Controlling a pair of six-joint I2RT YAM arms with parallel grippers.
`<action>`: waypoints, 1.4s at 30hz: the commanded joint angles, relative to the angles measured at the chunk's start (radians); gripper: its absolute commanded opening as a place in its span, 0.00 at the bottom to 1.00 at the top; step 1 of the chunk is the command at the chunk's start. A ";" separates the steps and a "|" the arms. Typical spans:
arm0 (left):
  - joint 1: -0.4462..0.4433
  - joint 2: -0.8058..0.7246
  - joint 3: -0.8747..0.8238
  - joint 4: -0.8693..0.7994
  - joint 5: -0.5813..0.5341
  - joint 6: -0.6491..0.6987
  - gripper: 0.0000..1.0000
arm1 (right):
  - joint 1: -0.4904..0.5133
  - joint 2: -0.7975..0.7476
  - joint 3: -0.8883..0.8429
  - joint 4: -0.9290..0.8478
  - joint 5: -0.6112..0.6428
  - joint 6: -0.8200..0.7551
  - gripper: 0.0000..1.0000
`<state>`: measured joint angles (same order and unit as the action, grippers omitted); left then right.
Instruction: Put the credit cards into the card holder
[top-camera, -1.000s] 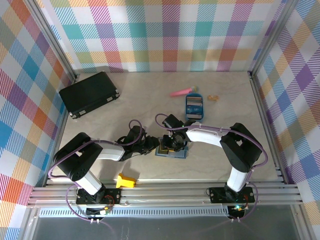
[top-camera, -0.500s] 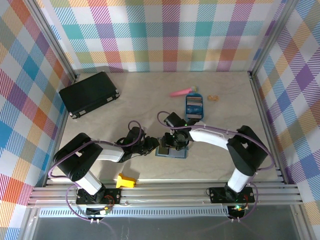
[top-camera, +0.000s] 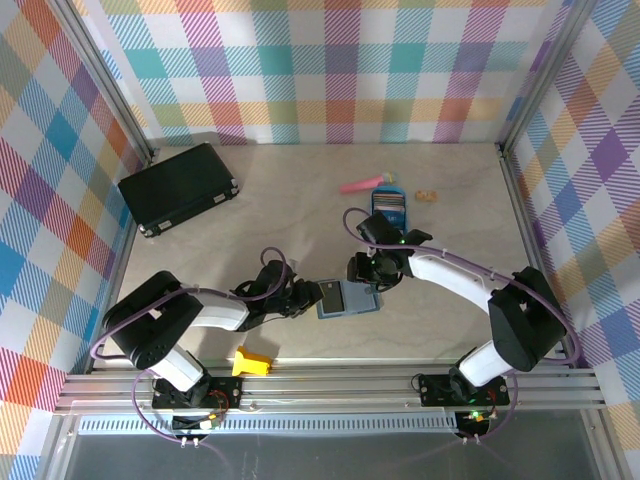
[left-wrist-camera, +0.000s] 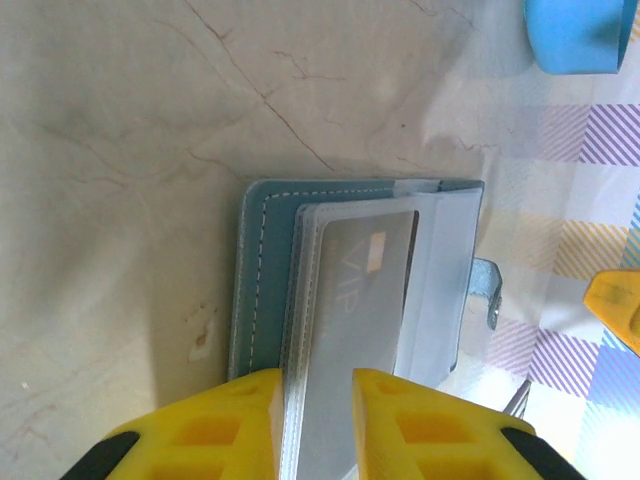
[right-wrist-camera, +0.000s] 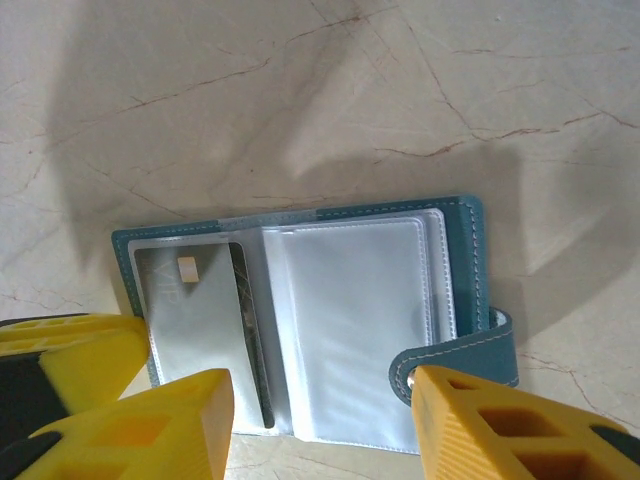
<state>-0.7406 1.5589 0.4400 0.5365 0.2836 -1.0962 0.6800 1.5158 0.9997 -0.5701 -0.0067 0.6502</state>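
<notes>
While the left end effector (left-wrist-camera: 315, 385) pinches the open card holder (left-wrist-camera: 260, 280), the right end effector (right-wrist-camera: 320, 400) hangs released.

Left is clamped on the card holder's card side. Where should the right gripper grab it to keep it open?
Pinch the free cover at the snap tab, coming low from the side opposite the left gripper. The card holder lies open and flat, so that protruding tab is probably the only part the open right gripper can get around.
</notes>
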 joint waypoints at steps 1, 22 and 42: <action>-0.009 -0.049 -0.014 -0.045 -0.041 -0.009 0.26 | -0.003 -0.006 0.002 -0.026 0.016 -0.047 0.50; 0.019 -0.090 0.068 -0.134 -0.011 0.127 0.29 | 0.044 0.041 0.085 -0.184 0.117 -0.102 0.49; 0.013 -0.057 0.054 -0.062 0.007 0.117 0.33 | 0.006 0.211 0.212 -0.163 -0.018 -0.180 0.52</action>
<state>-0.7300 1.4933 0.4866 0.4484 0.2771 -0.9863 0.6930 1.6840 1.1667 -0.7242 0.0242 0.5171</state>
